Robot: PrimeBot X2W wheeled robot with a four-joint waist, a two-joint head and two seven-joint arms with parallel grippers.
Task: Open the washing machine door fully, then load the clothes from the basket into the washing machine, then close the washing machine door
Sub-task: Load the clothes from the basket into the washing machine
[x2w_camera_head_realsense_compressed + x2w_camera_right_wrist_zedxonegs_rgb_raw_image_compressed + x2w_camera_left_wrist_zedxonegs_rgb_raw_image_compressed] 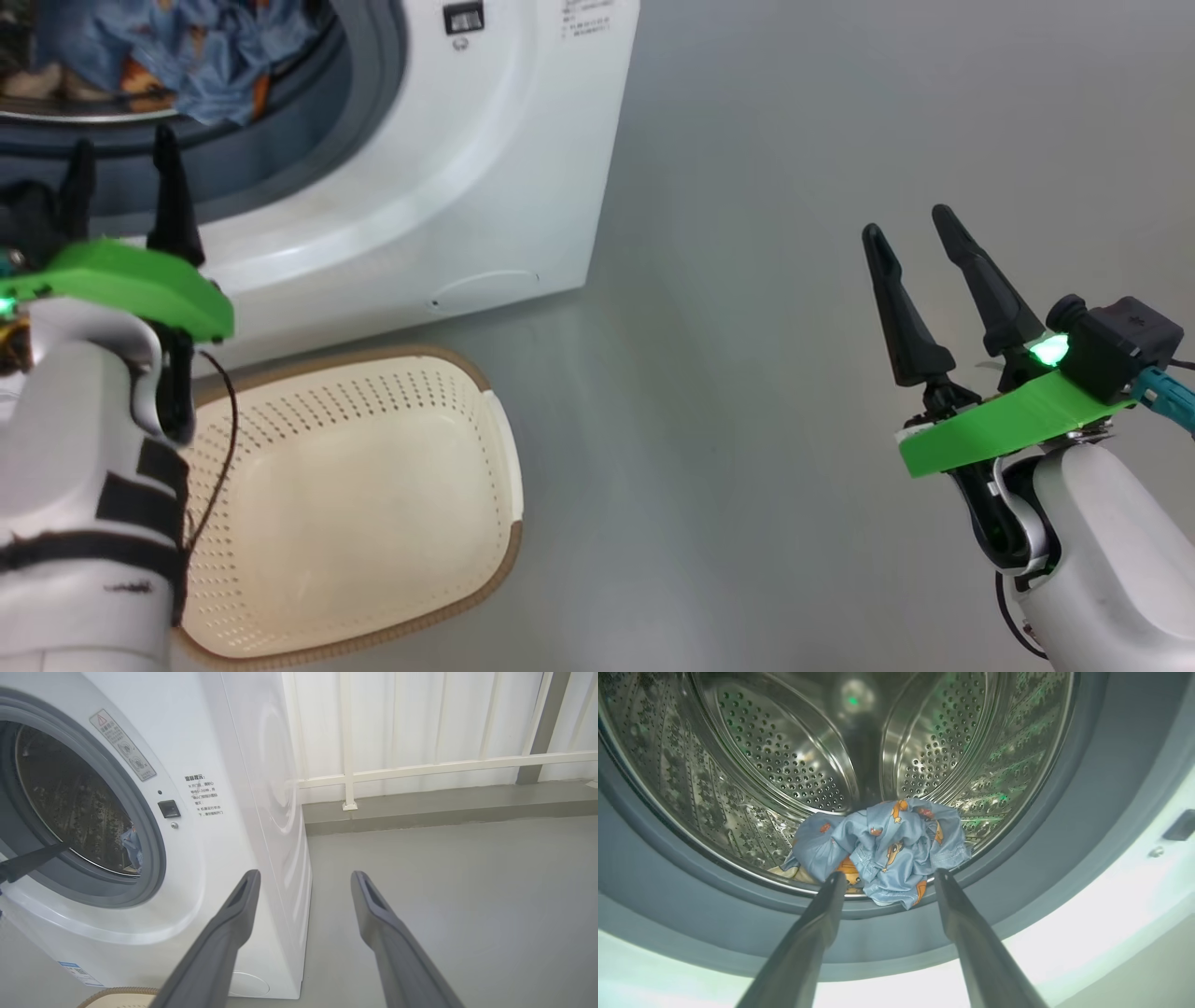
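Two pincers, both spread wide and holding nothing; clothes (882, 849) lodged in the drum (784, 756).
Entry one, the left pincer (121, 154): fingers parted, tips at the mouth of the washing machine (523, 140). The clothes lie just beyond those tips on the drum's front lip: a crumpled light blue garment with orange prints, one fold drooping onto the grey gasket (1087, 788), and a cream scrap peeking out beside the left finger. The basket (495, 411) sits on the floor (794, 420) below and behind this pincer, close against the machine's foot. Entry two, the right pincer (907, 224): equally wide, over the floor, well apart to the machine's right.
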